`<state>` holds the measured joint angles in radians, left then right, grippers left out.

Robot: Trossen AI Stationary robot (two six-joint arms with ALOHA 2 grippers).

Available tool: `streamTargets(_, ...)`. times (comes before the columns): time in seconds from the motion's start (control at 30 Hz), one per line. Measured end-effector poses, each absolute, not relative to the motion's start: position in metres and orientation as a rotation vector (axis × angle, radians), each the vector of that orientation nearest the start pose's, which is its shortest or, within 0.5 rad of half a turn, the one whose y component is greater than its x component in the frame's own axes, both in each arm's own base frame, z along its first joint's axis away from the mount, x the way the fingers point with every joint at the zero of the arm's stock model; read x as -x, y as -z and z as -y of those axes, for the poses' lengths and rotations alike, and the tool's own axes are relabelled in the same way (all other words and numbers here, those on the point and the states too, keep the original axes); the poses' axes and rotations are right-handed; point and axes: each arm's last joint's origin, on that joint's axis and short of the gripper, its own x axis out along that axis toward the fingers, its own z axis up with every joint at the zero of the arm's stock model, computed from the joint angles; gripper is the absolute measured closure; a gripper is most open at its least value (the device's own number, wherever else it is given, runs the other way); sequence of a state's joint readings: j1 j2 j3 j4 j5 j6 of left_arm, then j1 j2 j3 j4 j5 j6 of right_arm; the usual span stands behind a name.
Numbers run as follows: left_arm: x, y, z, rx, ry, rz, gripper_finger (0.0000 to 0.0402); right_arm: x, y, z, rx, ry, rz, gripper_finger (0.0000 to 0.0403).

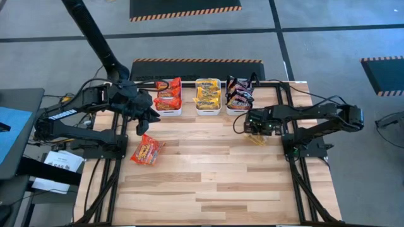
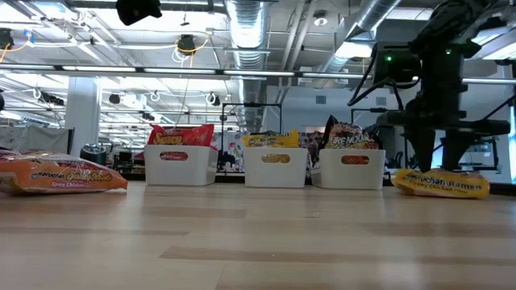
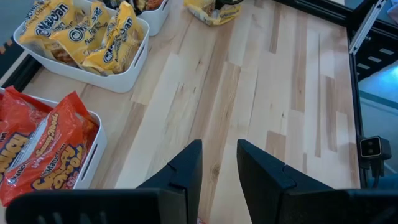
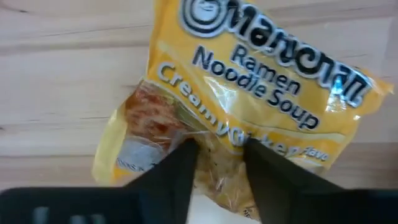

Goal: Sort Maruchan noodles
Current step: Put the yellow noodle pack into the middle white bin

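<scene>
A: Report the table from the left side across

B: A red noodle packet [image 1: 148,151] lies flat on the wooden table [image 1: 208,183] near the left edge, apart from the trays. The left gripper [image 1: 146,123] hangs above the table just beyond that packet, beside the red tray. Its fingers [image 3: 186,171] stand parted with a narrow gap and nothing between them: released

A: Tray row?

B: Three white trays stand side by side at the far edge. The left tray [image 1: 168,111] holds red packets [image 1: 168,93], the middle tray [image 1: 208,111] holds yellow packets [image 1: 207,93], the right tray [image 1: 238,109] holds dark packets [image 1: 239,90]. In the low view each stack rises above its tray rim

A: Right side?

B: A yellow Creamy Chicken packet [image 4: 249,93] lies on the table in front of the right tray, near the right edge. The right gripper [image 1: 254,131] is directly over it. In the right wrist view the two fingers [image 4: 171,171] straddle the near end of the packet, with wrapper showing in the gap

A: Is it clamped?

B: Cannot tell; the fingers are at the wrapper, but the pictures do not show whether they pinch it
</scene>
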<state>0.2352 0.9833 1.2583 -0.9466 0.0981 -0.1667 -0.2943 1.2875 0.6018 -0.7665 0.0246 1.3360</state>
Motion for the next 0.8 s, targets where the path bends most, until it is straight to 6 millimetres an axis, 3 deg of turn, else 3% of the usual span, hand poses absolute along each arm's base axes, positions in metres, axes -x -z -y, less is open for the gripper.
streamTargets(0.23,-0.165,-0.387,-0.037,0.26,-0.183,-0.652,0.0316,-0.182,-0.152,0.054,-1.243,1.149,-1.042,0.0387)
streamTargets(0.37,-0.165,-0.387,-0.037,0.26,-0.183,-0.653,0.0316,-0.19,-0.157,0.047,-1.227,1.093,-1.044,0.0391)
streamTargets(0.53,-0.164,-0.387,-0.036,0.26,-0.183,-0.658,0.0316,-0.212,-0.181,0.032,-1.196,0.956,-1.028,0.0398)
streamTargets(0.8,-0.164,-0.387,-0.037,0.26,-0.183,-0.657,0.0316,-0.247,-0.221,0.006,-1.073,0.744,-0.774,0.04)
